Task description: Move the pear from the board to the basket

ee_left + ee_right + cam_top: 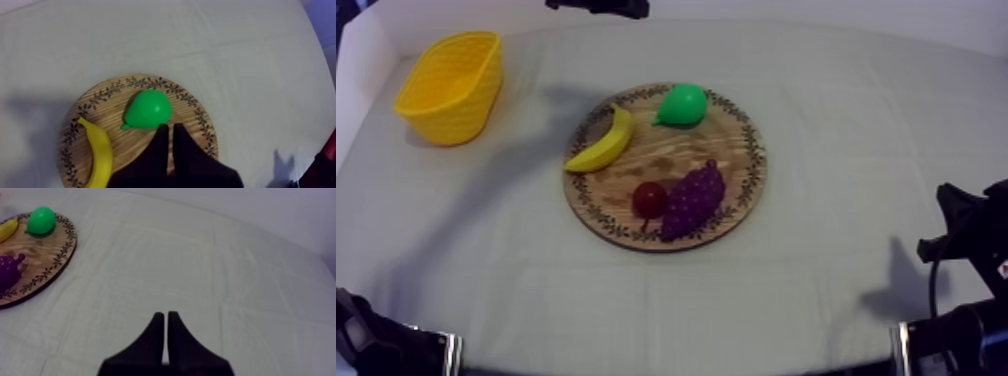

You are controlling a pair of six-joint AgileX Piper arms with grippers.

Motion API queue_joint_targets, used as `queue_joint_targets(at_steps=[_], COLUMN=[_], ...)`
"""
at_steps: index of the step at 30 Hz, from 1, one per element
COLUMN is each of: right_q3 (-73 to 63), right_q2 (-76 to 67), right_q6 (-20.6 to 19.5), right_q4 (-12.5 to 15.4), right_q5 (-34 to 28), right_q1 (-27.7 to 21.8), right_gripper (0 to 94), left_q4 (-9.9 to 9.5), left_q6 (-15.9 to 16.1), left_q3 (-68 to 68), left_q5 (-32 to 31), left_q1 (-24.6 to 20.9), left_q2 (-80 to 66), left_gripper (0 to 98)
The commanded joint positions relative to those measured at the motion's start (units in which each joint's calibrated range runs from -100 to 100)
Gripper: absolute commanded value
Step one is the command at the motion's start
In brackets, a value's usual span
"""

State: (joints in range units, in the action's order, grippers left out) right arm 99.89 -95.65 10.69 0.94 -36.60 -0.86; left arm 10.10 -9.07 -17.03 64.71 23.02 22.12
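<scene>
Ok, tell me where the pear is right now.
The pear lies on the wooden board, at its far rim in the top view, just right of the banana, with my left pincer close by.

Pear (683, 104): bright green. Banana (604, 142): yellow. Bunch of grapes (693, 198): purple. Small red fruit (649, 199): dark red. Wooden board (666, 153): brown grain, dark leafy pattern round rim. Basket (451, 85): yellow, woven lattice. Worktop cloth (836, 120): grey-white.

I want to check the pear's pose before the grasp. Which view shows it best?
The left wrist view: the pear is close and unobstructed on the wooden board, just ahead of the left gripper. The top view shows it smaller, near the banana; the right wrist view shows it far off.
</scene>
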Motion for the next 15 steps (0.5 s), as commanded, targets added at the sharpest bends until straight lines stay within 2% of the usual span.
queue_joint_targets(at_steps=[1, 5, 9, 12, 15], right_q3=[0.00, 0.00, 0.00, 0.00, 0.00], right_q2=[-0.02, -0.02, -0.02, -0.02, -0.02], right_q6=[-0.02, -0.02, -0.02, -0.02, -0.02], right_q4=[0.01, 0.01, 0.01, 0.01, 0.01], right_q5=[-0.01, -0.01, -0.01, -0.01, -0.01], right_q1=[0.02, 0.02, 0.02, 0.02, 0.02], right_gripper=[0.4, 0.4, 0.4, 0.4, 0.4], left_q4=[-0.40, -1.88, -2.25, -1.88, -1.63], left_q6=[-0.62, -2.75, -3.41, -1.23, 3.36], left_q3=[-8.14, -16.82, -25.51, -31.12, -34.92], left_q5=[2.70, 7.32, 10.09, 11.49, 13.04], left_q1=[-0.16, -0.52, -0.95, -1.11, -0.89], left_q2=[6.38, 12.50, 18.15, 21.54, 23.78], left_gripper=[2.0, 1.9, 1.9, 2.0, 1.9])
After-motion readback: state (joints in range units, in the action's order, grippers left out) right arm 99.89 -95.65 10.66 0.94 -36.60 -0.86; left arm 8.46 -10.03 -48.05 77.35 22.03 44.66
